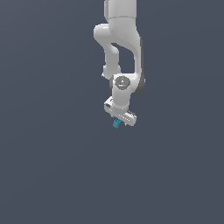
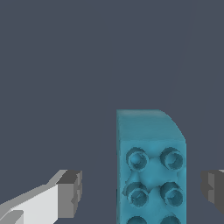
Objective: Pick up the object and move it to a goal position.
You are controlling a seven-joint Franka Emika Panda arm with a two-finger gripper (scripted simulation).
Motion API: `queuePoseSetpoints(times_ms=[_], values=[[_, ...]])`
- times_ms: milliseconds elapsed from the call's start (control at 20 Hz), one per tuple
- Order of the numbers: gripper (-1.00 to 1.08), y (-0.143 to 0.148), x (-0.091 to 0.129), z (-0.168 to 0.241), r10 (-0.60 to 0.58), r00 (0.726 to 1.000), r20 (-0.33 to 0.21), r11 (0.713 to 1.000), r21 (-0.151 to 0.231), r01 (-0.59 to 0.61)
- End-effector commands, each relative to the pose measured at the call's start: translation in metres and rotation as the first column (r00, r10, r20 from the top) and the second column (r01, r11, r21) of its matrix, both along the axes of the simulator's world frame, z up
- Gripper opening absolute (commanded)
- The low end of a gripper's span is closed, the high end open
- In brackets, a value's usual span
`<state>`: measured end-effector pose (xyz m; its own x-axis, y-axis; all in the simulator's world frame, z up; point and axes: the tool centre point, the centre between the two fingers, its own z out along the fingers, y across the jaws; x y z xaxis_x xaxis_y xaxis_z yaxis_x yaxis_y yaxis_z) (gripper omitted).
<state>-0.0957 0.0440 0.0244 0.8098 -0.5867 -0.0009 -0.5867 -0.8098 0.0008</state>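
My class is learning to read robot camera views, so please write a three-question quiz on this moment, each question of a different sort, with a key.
1. True or false: in the wrist view, both fingers press against the block.
2. What colour is the block? A red, B teal-blue, C yellow
3. Fill in: the block face turned to the wrist camera carries round ____.

Key
1. False: a gap shows on each side between the block and the fingers, so the gripper is open.
2. B; in the exterior view the block sits right under the gripper.
3. studs
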Motion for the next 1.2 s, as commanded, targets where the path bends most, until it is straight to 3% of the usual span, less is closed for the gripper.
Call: queuePoseSetpoints(times_ms=[0, 50, 700, 1150], values=[[1.0, 0.0, 0.001, -0.002, 0.0, 1.0, 0.001, 1.0, 0.0, 0.0], [-1.0, 0.0, 0.001, -0.002, 0.0, 1.0, 0.001, 1.0, 0.0, 0.0], [-1.0, 0.001, 0.001, 0.0, 0.0, 1.0, 0.002, 1.0, 0.001, 0.0], [-1.0, 0.007, 0.015, 0.032, 0.0, 1.0, 0.001, 1.0, 0.0, 0.0]])
